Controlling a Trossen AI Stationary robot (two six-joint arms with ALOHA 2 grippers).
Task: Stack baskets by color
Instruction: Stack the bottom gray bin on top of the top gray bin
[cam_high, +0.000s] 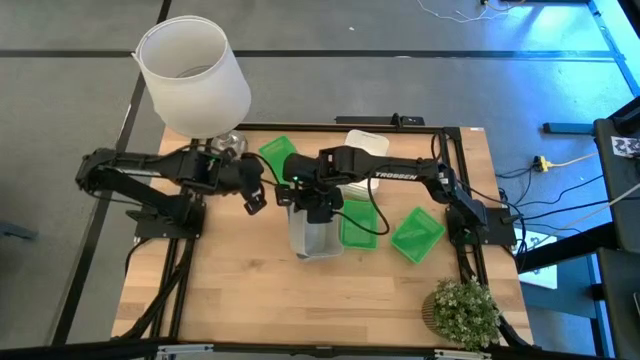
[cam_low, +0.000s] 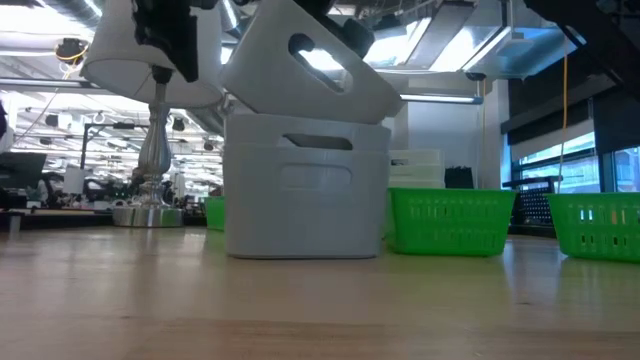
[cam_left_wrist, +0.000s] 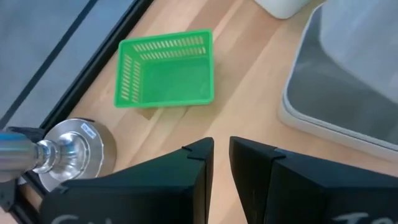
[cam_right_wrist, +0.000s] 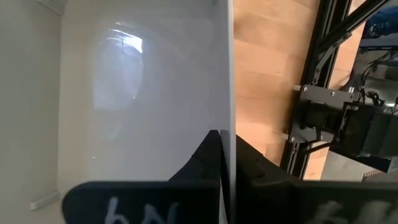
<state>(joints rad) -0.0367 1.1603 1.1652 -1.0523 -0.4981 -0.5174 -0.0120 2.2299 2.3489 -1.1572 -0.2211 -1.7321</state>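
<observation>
My right gripper (cam_high: 318, 205) is shut on a translucent grey basket (cam_low: 310, 60), held tilted over a second grey basket (cam_low: 305, 185) that stands on the table's middle. Three green baskets lie apart: one at the far side (cam_left_wrist: 165, 68), one beside the grey pair (cam_high: 358, 225), and one further right (cam_high: 417, 236). A white basket (cam_high: 367, 141) sits at the far edge, partly under my right arm. My left gripper (cam_high: 255, 200) hovers left of the grey baskets; its fingers (cam_left_wrist: 199, 168) are almost together, with nothing between them. My right gripper pinches one wall of the upper grey basket at its rim (cam_right_wrist: 229, 99), one finger inside the basket and one outside. The fingers slant down from above. The basket hangs tilted, and its lower edge (cam_low: 240, 100) meets the top of the standing grey basket; whether it sits inside, I cannot tell.
A lamp with a large white shade (cam_high: 193, 75) and a metal foot (cam_left_wrist: 68, 152) stands at the table's far left corner. A potted plant (cam_high: 462, 312) sits at the near right corner. Bare wood lies along the near edge (cam_high: 260, 310).
</observation>
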